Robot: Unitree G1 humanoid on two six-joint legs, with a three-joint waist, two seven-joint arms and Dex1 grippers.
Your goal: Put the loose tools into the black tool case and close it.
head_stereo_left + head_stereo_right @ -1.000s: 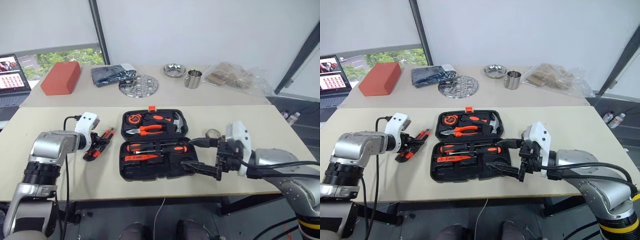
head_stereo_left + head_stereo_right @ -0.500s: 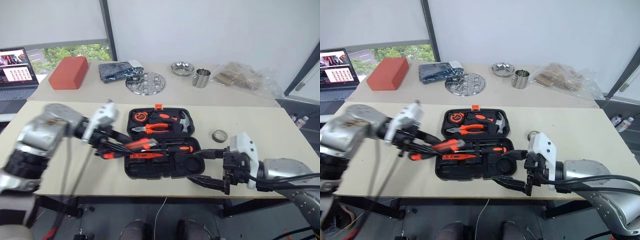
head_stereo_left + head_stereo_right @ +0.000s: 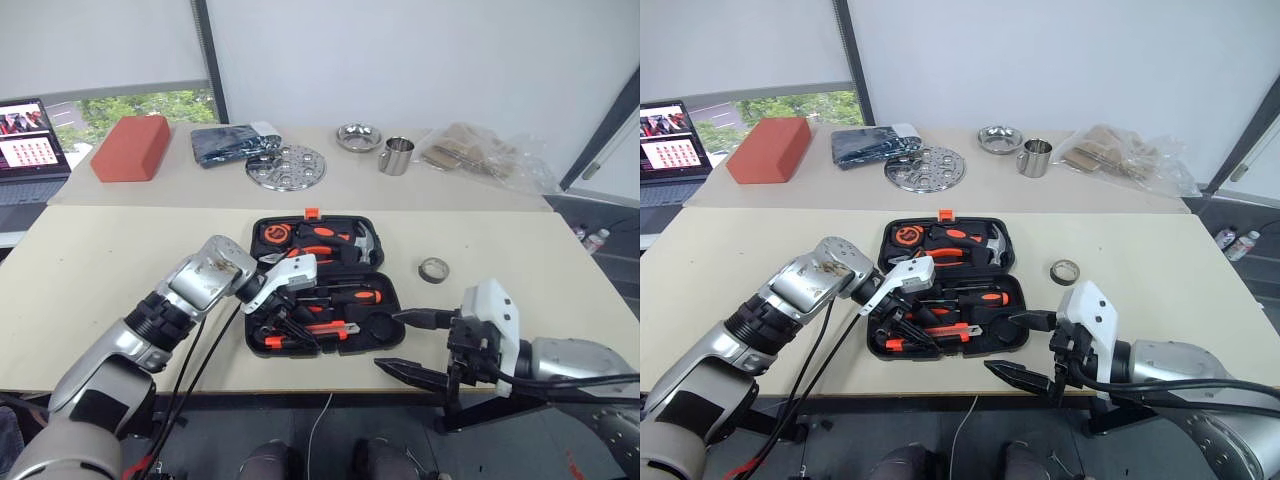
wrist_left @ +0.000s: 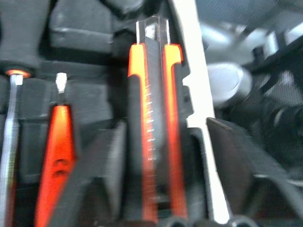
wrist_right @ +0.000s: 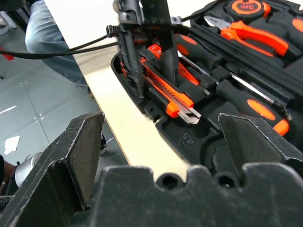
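Note:
The black tool case (image 3: 390,343) lies open on the near table, its orange latch (image 3: 311,213) at the far edge. Two black-and-orange screwdrivers (image 3: 340,297) rest in the front half. My left gripper (image 3: 285,325) reaches down into that half, open, its fingers straddling the orange-black utility knife (image 5: 165,97), which lies in the case along the front wall. A thin red tester screwdriver (image 4: 56,156) lies beside the knife. The small dark tape roll (image 3: 434,269) sits on the table to the right of the case. My right gripper (image 3: 405,345) hovers open and empty by the case's front right corner.
Orange-handled pliers (image 3: 312,256) and a hammer (image 3: 362,243) fill the lid half. On the far table stand a red block (image 3: 130,147), a laptop (image 3: 25,135), dark cloth (image 3: 228,143), a perforated steel disc (image 3: 286,166), a bowl (image 3: 353,137), a mug (image 3: 396,156) and a plastic bag (image 3: 480,155).
My left gripper carried the utility knife right from the table into the case's front half and opened around it. The right gripper drew back slightly. The camera has shifted.

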